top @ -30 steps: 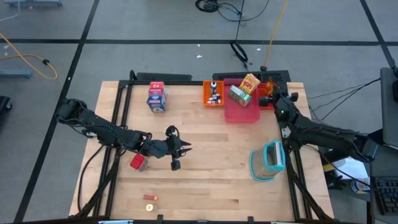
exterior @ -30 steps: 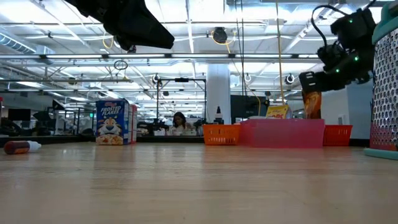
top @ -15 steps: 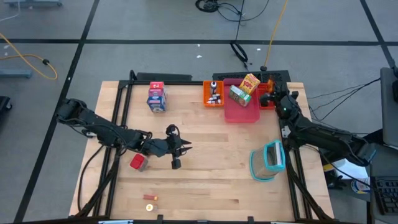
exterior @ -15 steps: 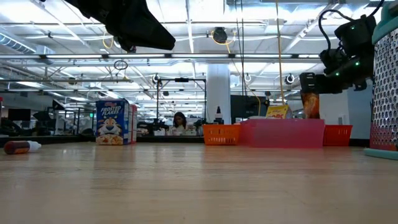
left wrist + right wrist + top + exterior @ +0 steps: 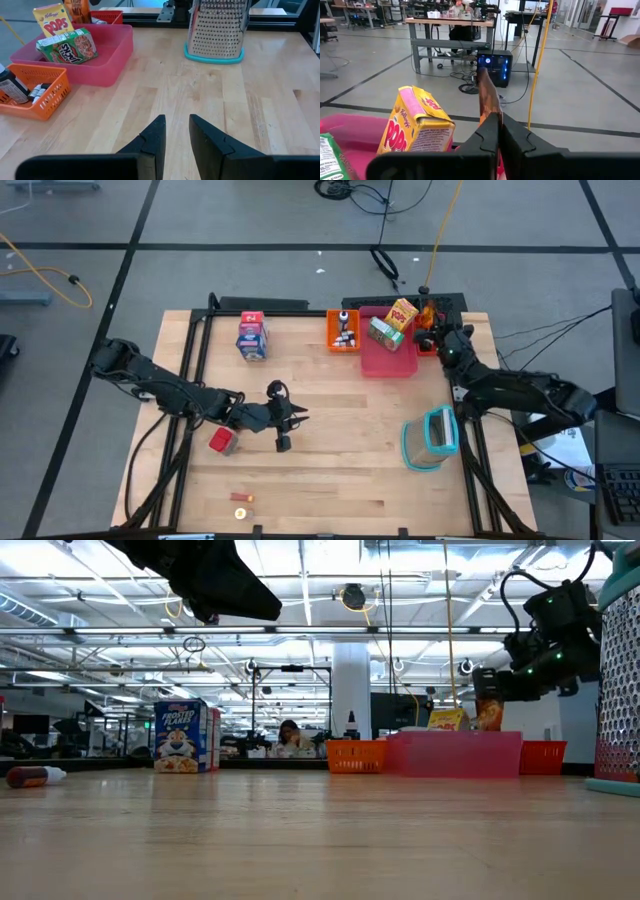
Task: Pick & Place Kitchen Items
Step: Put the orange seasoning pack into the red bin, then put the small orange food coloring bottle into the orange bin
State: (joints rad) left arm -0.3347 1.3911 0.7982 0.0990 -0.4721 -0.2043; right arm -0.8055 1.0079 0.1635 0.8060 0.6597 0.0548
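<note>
Up high, the right gripper (image 5: 499,131) pinched a thin brown packet (image 5: 488,98) beside the yellow box (image 5: 416,127); the left gripper (image 5: 174,134) waited, slightly apart, holding nothing.

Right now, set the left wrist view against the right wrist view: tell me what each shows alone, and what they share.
Left wrist only: the grater, the orange basket with small bottles, bare tabletop, and the left tool, slightly parted and empty. Right wrist only: a desk beyond. Both: the yellow Pops box, the green carton, the pink tray, the room floor and the thin brown packet at the right tool.
</note>
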